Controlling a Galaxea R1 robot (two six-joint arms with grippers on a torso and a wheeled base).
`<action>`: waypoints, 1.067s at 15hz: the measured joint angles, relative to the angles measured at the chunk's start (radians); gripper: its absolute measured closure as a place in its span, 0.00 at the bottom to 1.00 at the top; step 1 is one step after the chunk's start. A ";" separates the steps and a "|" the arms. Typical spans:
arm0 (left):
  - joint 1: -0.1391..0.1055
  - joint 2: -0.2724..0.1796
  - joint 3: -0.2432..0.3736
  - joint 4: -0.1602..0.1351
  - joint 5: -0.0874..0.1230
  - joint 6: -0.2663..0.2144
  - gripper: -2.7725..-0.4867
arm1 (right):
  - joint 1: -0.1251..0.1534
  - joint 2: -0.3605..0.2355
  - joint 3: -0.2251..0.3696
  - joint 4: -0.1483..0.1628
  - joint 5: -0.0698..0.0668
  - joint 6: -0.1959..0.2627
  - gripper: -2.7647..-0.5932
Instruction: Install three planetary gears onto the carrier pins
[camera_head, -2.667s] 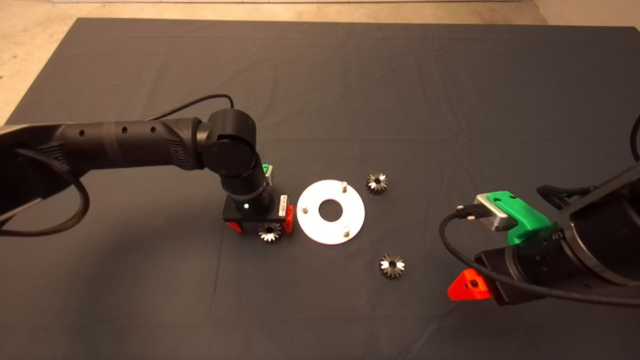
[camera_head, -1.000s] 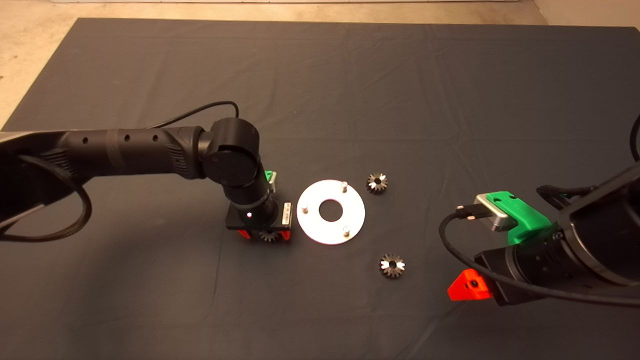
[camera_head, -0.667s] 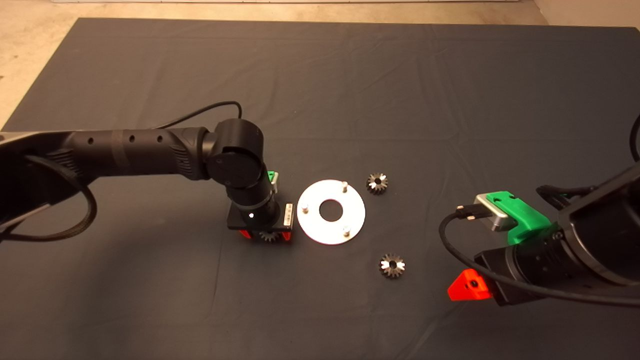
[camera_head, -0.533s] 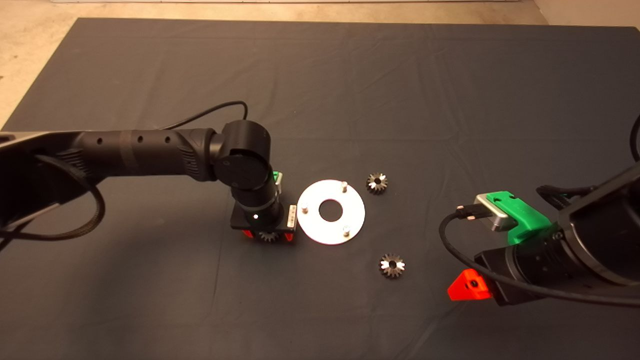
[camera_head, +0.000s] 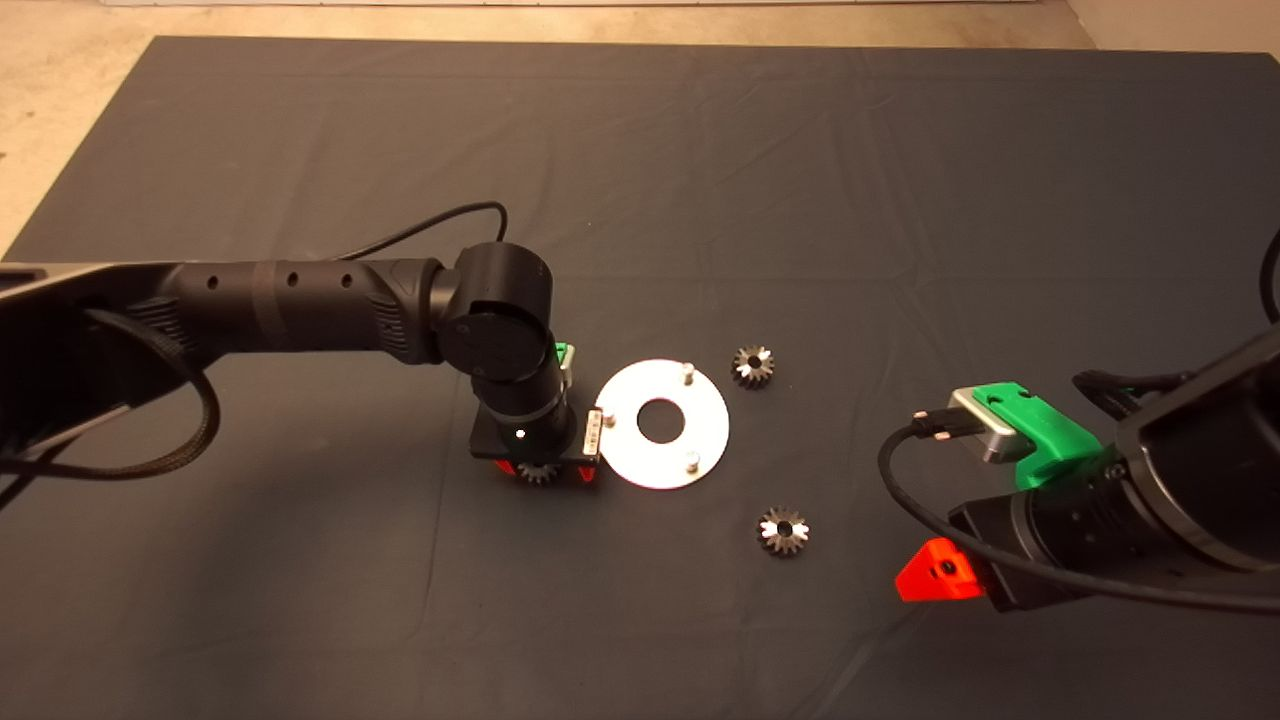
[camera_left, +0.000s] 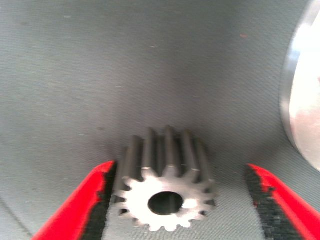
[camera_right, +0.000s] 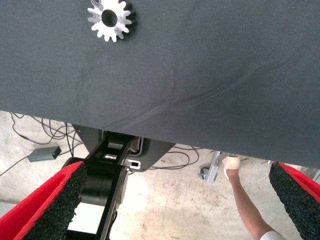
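While the right gripper (camera_head: 935, 583) waits spread at the counter's four o'clock edge, the left gripper (camera_head: 541, 470), fingers open around a small grey toothed metal gear (camera_left: 165, 192), sits at nine o'clock of the round silver-white pinned plate (camera_head: 662, 424).

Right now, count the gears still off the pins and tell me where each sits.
3, all lying on the mat. One sits between the left gripper's open fingers; one is beyond the plate; one lies nearer the parked right gripper. None looks hidden.
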 joint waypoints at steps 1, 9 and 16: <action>0.000 0.000 0.000 0.000 0.000 0.000 0.48 | 0.000 0.000 0.000 0.000 0.000 0.000 0.02; 0.000 0.000 0.000 0.003 0.013 0.002 0.61 | -0.003 0.000 0.000 0.000 0.000 0.000 0.02; 0.000 -0.003 -0.003 0.003 0.017 0.005 0.72 | -0.003 0.000 0.000 0.000 0.000 0.000 0.02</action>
